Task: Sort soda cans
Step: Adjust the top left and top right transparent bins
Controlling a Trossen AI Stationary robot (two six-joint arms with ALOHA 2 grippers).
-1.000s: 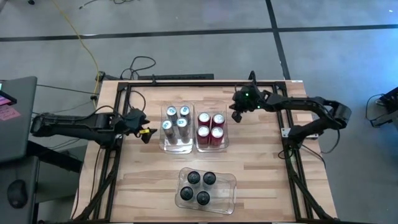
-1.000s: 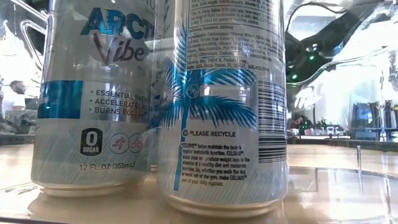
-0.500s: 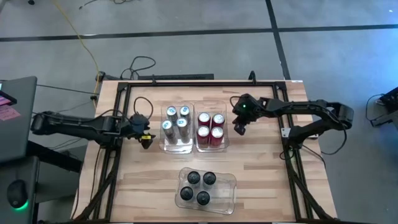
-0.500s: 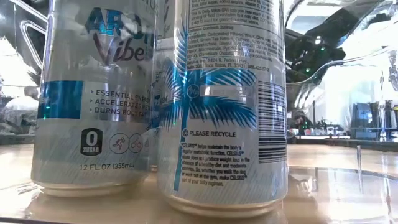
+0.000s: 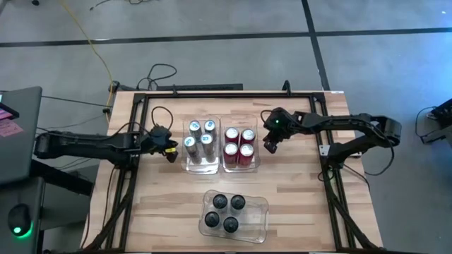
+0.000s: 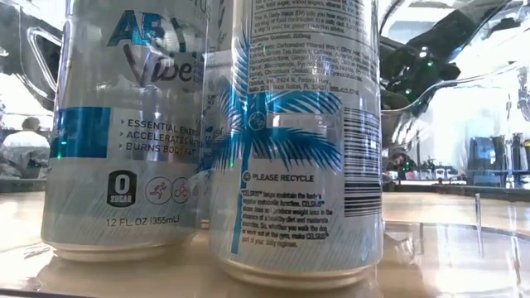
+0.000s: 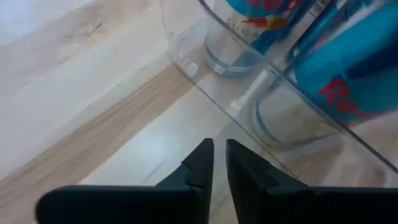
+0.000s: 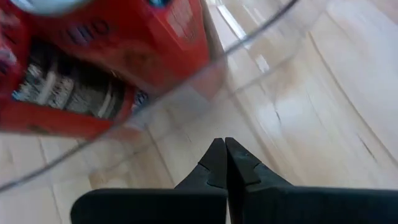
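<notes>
Since a second ago my left claw [image 5: 168, 148] has slid in beside the silver-blue bin [image 5: 189, 166] and clenched almost shut on nothing; my right claw [image 5: 270, 144] sits clenched and empty by the red cans [image 5: 239, 143]. Silver-blue cans [image 5: 200, 137] and black cans [image 5: 223, 212] stand binned on the desk [image 5: 304, 197]. Sorting looks finished; next I'd move both arms closer to the bins.

Left silver-blue can [image 6: 124, 124]: "Vibe", "0 SUGAR", "12 FL OZ (355mL)". Right silver-blue can [image 6: 298, 141]: "PLEASE RECYCLE", barcode; fine print unreadable.
</notes>
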